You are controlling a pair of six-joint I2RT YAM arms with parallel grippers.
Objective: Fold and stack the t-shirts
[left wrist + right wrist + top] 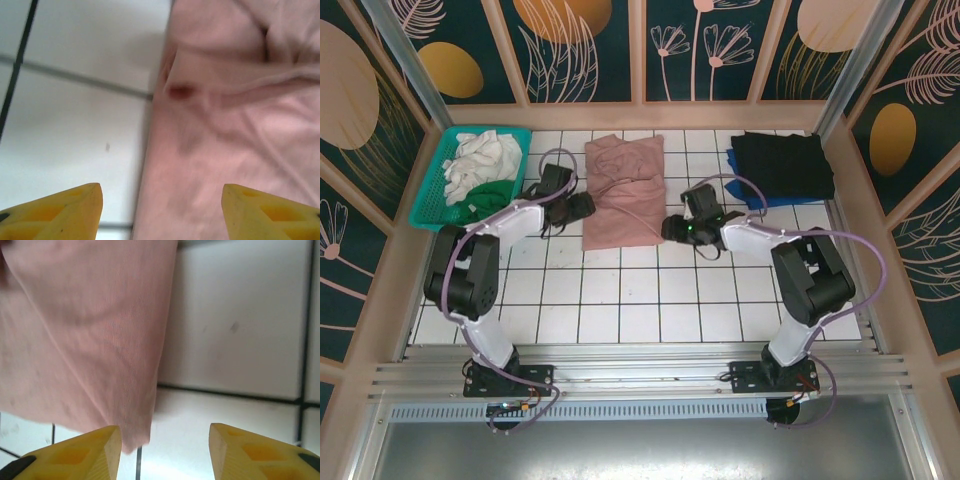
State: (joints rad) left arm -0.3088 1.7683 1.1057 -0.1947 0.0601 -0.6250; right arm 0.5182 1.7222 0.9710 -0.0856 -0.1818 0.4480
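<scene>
Two in teal basket, left: white t-shirt, green t-shirt. Left gripper: jaws apart, at left edge of pink t-shirt, folded mid-table. Right gripper: jaws apart, at its right edge. Black t-shirt: atop blue t-shirt, far right.

Near tiles of the table lie open; basket, pink t-shirt and black t-shirt, apparently stacked, block the far row.

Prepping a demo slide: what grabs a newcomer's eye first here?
The dusty-pink t-shirt lies rumpled mid-table, with the left gripper and right gripper flanking it, jaws open. Far right sits a black t-shirt on a blue one; far left, a teal basket holds white cloth and green cloth.
</scene>
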